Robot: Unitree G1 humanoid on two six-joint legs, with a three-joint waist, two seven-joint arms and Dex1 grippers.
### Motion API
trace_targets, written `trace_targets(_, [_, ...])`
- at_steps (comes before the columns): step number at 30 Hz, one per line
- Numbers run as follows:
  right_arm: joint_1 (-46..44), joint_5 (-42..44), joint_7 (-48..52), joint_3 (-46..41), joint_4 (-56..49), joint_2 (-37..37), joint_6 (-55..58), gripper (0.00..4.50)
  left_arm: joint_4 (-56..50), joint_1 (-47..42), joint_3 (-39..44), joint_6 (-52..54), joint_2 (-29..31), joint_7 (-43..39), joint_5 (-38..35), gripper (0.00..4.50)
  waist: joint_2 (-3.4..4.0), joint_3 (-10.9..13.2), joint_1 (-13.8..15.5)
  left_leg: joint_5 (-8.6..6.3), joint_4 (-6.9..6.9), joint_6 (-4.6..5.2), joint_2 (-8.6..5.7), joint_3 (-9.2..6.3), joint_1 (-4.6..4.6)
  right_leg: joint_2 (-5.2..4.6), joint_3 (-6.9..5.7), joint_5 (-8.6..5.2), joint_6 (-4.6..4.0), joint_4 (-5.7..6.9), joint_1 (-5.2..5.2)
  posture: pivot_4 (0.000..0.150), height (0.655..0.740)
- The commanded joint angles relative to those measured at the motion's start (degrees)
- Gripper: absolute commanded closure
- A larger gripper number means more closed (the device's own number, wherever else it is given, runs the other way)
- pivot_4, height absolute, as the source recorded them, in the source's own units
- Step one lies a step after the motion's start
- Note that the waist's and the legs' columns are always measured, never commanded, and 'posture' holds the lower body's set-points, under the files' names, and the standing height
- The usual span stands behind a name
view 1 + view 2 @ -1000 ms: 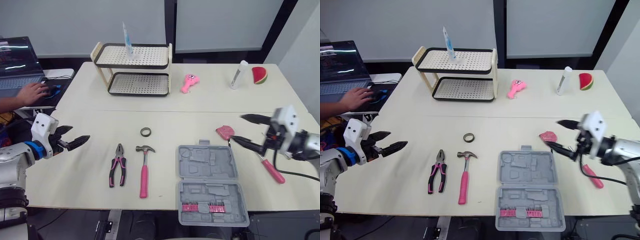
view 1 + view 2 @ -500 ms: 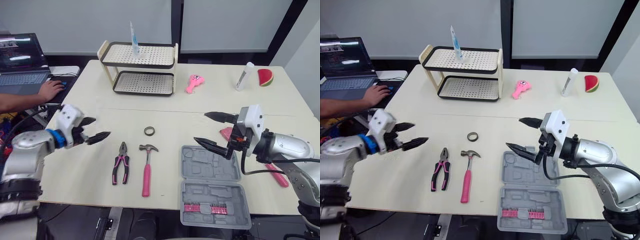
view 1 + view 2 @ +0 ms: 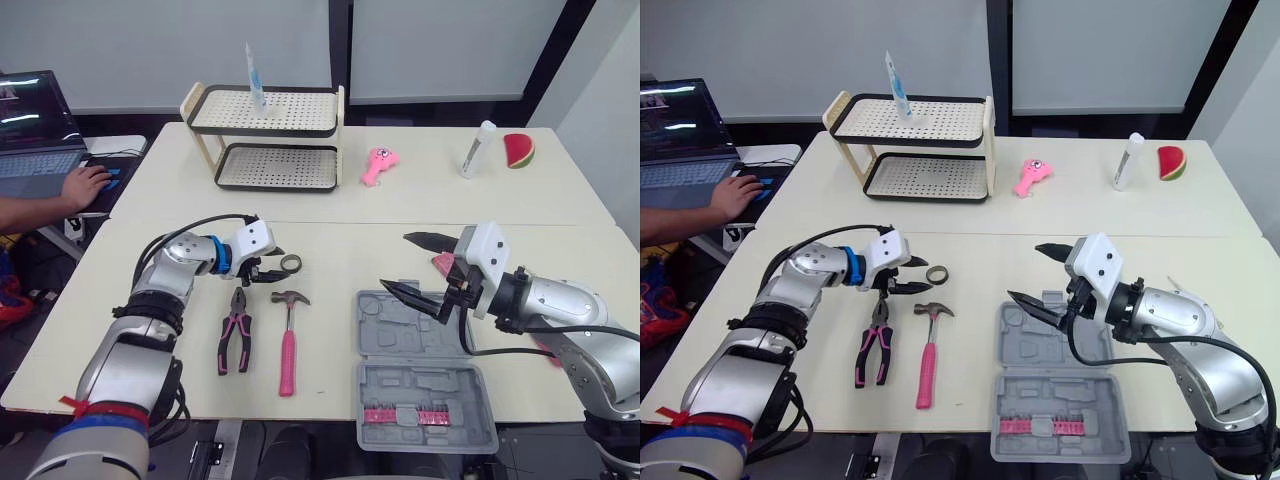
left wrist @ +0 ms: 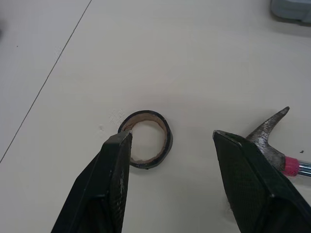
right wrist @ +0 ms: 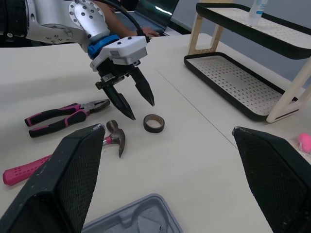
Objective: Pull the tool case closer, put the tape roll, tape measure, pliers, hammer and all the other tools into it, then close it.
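A small dark tape roll point(image 3: 291, 263) lies flat on the table. My left gripper point(image 3: 277, 267) is open just left of it, and in the left wrist view the tape roll point(image 4: 146, 139) lies just beyond its fingertips, nearer the left finger. Pink-handled pliers point(image 3: 236, 330) and a pink-handled hammer point(image 3: 289, 335) lie in front of the roll. The grey tool case point(image 3: 420, 370) lies open at the front right. My right gripper point(image 3: 395, 262) is open and empty over the case's far left corner. A pink tape measure point(image 3: 443, 263) sits partly hidden behind it.
A two-tier rack point(image 3: 265, 140) stands at the back left. A pink toy point(image 3: 378, 165), a white tube point(image 3: 477, 150) and a watermelon slice point(image 3: 518, 150) lie along the back. A person's hand point(image 3: 85, 185) rests by a laptop point(image 3: 35, 120) at far left.
My left gripper has reached to the right, from the table's left side to the tape roll. The right gripper has moved left over the case. The camera is back where it started.
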Motion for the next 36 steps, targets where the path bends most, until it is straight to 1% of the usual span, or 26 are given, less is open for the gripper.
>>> trace_targets(1, [0.7, -0.7, -1.3, -1.5, -3.5, -0.2, -0.8, 0.0, 4.4, -2.9, 0.1, -2.2, -1.3, 2.0, 1.8, 2.14, -0.01, 0.0, 0.0, 0.0, 0.0, 0.0, 0.0, -0.01, 0.0, 0.0, 0.0, 0.0, 0.0, 0.0, -0.01, 0.15, 0.74])
trace_targets(4, [1.7, -1.3, -1.5, -1.8, -3.8, -0.7, -1.0, 0.0, 7.0, -4.3, 0.4, -2.3, -2.7, 3.2, 2.7, 2.79, -0.03, 0.0, 0.1, 0.0, 0.01, 0.0, 0.0, -0.03, 0.0, 0.0, -0.02, 0.0, 0.0, 0.02, -0.01, 0.15, 0.74])
trace_targets(13, [1.5, -1.2, -2.4, -2.8, -4.5, -0.7, 0.3, 0.0, 11.1, -5.9, -1.3, -1.2, -5.6, 8.1, 7.5, 2.79, -0.04, 0.0, 0.0, 0.0, 0.02, -0.01, -0.01, -0.01, 0.0, 0.0, 0.01, 0.0, 0.0, 0.09, -0.04, 0.15, 0.74])
trace_targets(16, [1.9, -1.2, -2.9, -2.9, -5.0, -0.7, 0.5, 0.0, 12.1, -6.3, -1.7, -0.4, -6.5, 10.9, 9.1, 2.79, -0.04, 0.0, 0.1, 0.0, 0.02, -0.01, -0.01, -0.02, 0.0, 0.0, 0.0, 0.0, 0.0, 0.11, -0.05, 0.15, 0.74])
trace_targets(20, [3.2, -1.4, -3.7, -3.1, -5.6, -0.5, 0.8, 0.0, 12.7, -6.2, -1.4, 0.2, -7.2, 11.1, 9.6, 2.79, -0.05, 0.0, 0.1, 0.0, 0.03, -0.01, -0.02, -0.02, 0.0, 0.0, 0.01, 0.0, 0.0, 0.15, -0.05, 0.15, 0.74])
trace_targets(23, [4.0, -1.3, -3.9, -3.4, -5.9, -0.4, 0.8, 0.0, 12.9, -6.2, -0.9, 0.8, -7.2, 11.1, 9.3, 3.35, -0.05, 0.0, 0.1, 0.0, 0.03, -0.01, -0.02, -0.02, 0.01, 0.0, 0.01, 0.0, 0.0, 0.19, -0.05, 0.15, 0.74])
trace_targets(26, [4.7, -1.0, -4.0, -3.5, -6.3, -0.4, 0.9, 0.0, 13.0, -6.2, -0.7, 1.0, -6.8, 10.9, 9.3, 4.33, -0.05, 0.0, 0.1, 0.0, 0.03, -0.01, -0.01, -0.01, 0.01, 0.0, 0.03, 0.0, 0.0, 0.24, -0.09, 0.15, 0.74])
trace_targets(27, [4.8, -0.8, -4.0, -3.5, -6.4, -0.3, 1.0, 0.0, 12.9, -6.2, -0.5, 1.2, -6.7, 10.5, 9.1, 4.46, -0.05, 0.0, 0.1, 0.0, 0.03, -0.01, -0.01, -0.01, 0.01, 0.0, 0.04, 0.0, 0.0, 0.27, -0.11, 0.15, 0.74])
trace_targets(32, [5.6, -0.8, -3.3, -3.6, -6.5, -0.9, 0.9, 0.0, 12.5, -6.9, 1.2, 2.6, -5.8, 7.4, 7.6, 4.46, -0.06, 0.0, 0.1, 0.0, 0.03, -0.01, -0.01, 0.0, 0.0, 0.0, 0.05, 0.0, 0.0, 0.3, -0.13, 0.15, 0.74])
trace_targets(34, [6.7, -1.3, -2.9, -3.6, -7.2, -1.7, 0.8, 0.0, 11.4, -7.8, 1.4, 2.0, -5.2, 4.1, 7.4, 4.46, -0.06, 0.0, 0.1, 0.0, 0.04, -0.01, -0.01, 0.0, 0.0, 0.0, 0.05, 0.0, 0.0, 0.31, -0.14, 0.15, 0.74])
trace_targets(36, [8.4, -2.2, -2.6, -3.6, -8.2, -3.0, 0.5, 0.0, 9.5, -8.6, 2.0, 1.6, -5.1, -0.9, 6.0, 4.46, -0.06, 0.0, 0.1, 0.0, 0.04, -0.01, -0.02, 0.0, -0.01, 0.0, 0.04, 0.0, 0.0, 0.31, -0.15, 0.15, 0.74])
